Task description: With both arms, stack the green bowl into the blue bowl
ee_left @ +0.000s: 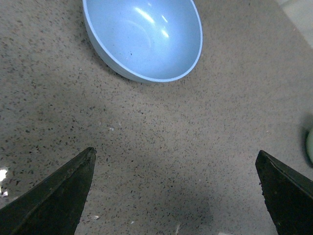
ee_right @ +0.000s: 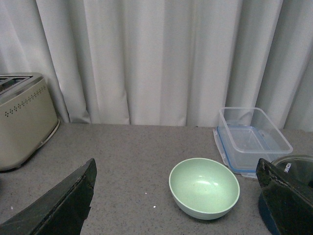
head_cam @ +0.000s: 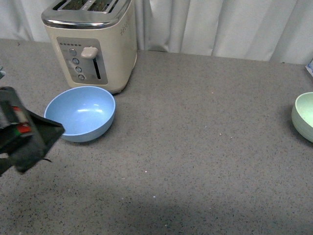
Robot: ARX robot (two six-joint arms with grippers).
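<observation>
The left gripper (ee_left: pixel 175 152) has its two black fingers (ee_left: pixel 58 196) spread wide, with only bare table between them. In the front view the arm's dark body sits at the left edge, and its tip seems to overlap the near left rim of the blue bowl (head_cam: pixel 80 120). The left wrist view shows a strip of grey surface between the fingers and that bowl, so they are probably apart.

The right gripper (ee_right: pixel 176 161) is also spread wide and holds nothing. It does not show in the front view. From its wrist camera the green bowl (ee_right: pixel 204 188) lies ahead of it, between the lines of the two fingers and clear of both.

The blue bowl stands upright and empty on the grey speckled table (head_cam: pixel 195 161), just in front of a cream toaster (head_cam: pixel 93 44) with a chrome top and a lever on its face. The green bowl is also upright and empty. It sits at the far right of the table, cut by the edge of the front view and well apart from the blue bowl.

Just behind and to one side of the green bowl is a clear plastic box (ee_right: pixel 252 134), open and empty, resting on what looks like a blue-edged lid. A dark round object (ee_right: pixel 296 166) beside the box is partly hidden by the gripper finger, and it cannot be made out. A pale curtain (head_cam: pixel 220 24) hangs along the back of the table.
</observation>
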